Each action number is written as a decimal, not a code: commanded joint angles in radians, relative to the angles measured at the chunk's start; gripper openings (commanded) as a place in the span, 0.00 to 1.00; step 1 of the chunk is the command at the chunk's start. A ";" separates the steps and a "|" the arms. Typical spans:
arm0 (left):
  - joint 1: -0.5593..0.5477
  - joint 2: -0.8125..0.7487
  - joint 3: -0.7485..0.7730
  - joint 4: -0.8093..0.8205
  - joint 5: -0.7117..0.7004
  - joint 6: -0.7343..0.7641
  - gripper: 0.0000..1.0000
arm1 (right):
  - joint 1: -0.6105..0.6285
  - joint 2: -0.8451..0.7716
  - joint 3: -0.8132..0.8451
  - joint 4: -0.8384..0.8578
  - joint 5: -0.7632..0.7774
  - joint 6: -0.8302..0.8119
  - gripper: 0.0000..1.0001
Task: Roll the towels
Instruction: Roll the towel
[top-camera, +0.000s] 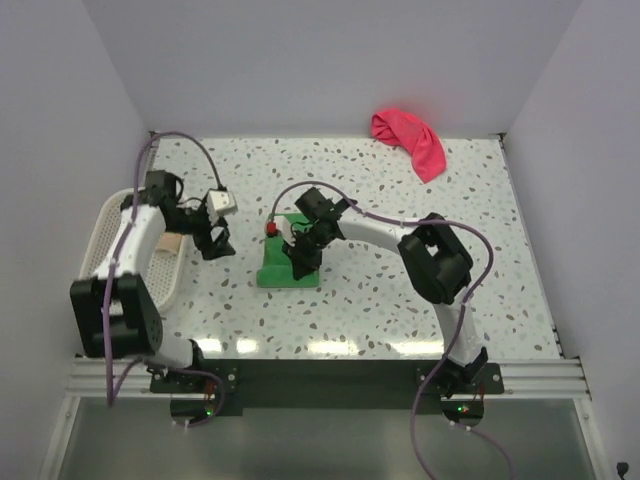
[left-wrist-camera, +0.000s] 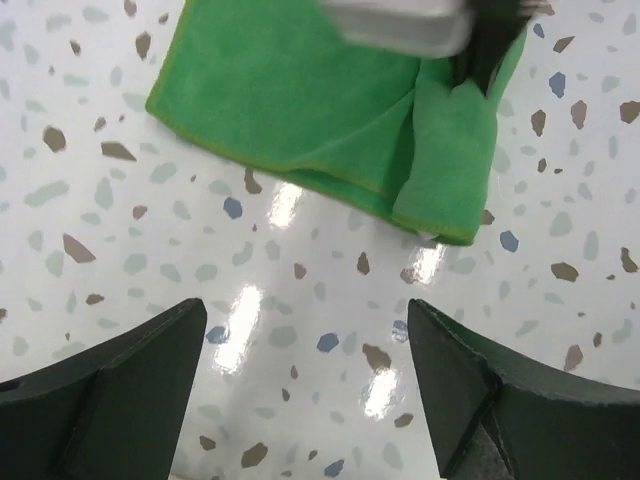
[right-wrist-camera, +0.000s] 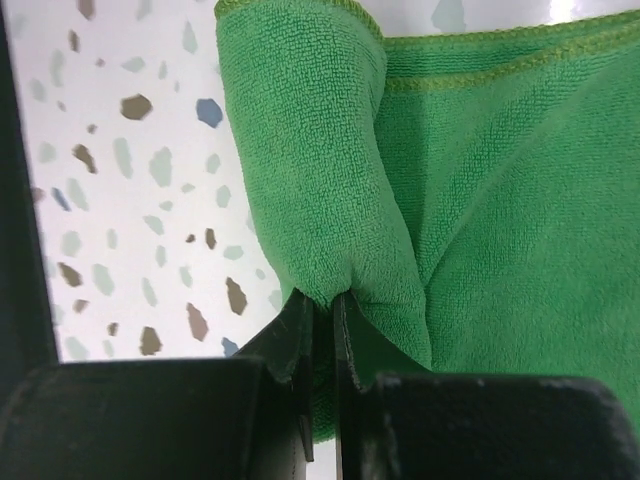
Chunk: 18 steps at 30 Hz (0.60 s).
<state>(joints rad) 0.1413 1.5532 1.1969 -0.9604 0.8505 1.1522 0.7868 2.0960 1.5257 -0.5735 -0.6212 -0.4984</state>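
The green towel (top-camera: 285, 270) lies flat mid-table with one edge folded over. My right gripper (top-camera: 302, 256) is shut on that folded edge; the right wrist view shows the fold of the green towel (right-wrist-camera: 300, 150) pinched between the right gripper's jaws (right-wrist-camera: 322, 300). My left gripper (top-camera: 214, 242) is open and empty, left of the towel; in the left wrist view it (left-wrist-camera: 305, 370) hovers over bare table with the green towel (left-wrist-camera: 290, 100) ahead. The pink-red towel (top-camera: 408, 140) lies crumpled at the back right. The peach towel (top-camera: 170, 244) lies in the basket.
A white mesh basket (top-camera: 100, 235) stands at the table's left edge, beside the left arm. White walls close the table on the back and both sides. The right arm's elbow (top-camera: 437, 262) reaches over the table's middle right.
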 joint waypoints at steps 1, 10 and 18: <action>-0.069 -0.255 -0.289 0.320 -0.048 -0.094 0.87 | -0.003 0.150 0.025 -0.267 -0.146 0.087 0.00; -0.448 -0.558 -0.651 0.640 -0.338 -0.172 0.86 | -0.054 0.320 0.145 -0.358 -0.282 0.153 0.00; -0.620 -0.458 -0.692 0.744 -0.413 -0.072 0.81 | -0.089 0.363 0.159 -0.358 -0.324 0.176 0.00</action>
<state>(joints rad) -0.4320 1.0824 0.5167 -0.3332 0.4812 1.0325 0.6922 2.3642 1.7279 -0.8341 -1.0924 -0.3199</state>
